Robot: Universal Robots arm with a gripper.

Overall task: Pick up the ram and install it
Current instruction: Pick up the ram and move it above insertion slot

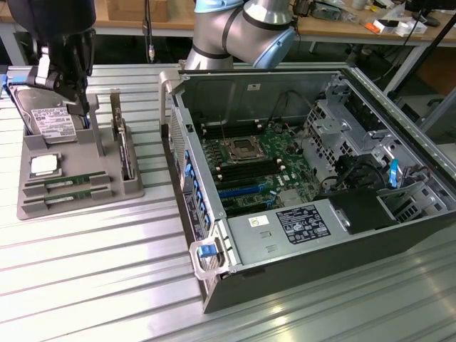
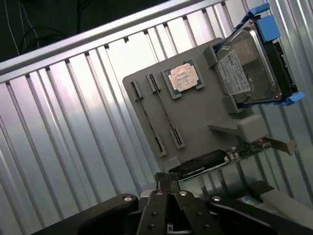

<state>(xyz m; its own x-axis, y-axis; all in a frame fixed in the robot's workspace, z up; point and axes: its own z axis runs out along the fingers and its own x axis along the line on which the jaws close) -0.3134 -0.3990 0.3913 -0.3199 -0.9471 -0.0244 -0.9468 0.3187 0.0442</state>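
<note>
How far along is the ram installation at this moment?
Nothing looks done yet: both ram sticks lie in the grey tray. In hand: nothing; the gripper is shut and empty above the tray, near the hard drive. Left: the pick-up and the install into the motherboard.
</note>
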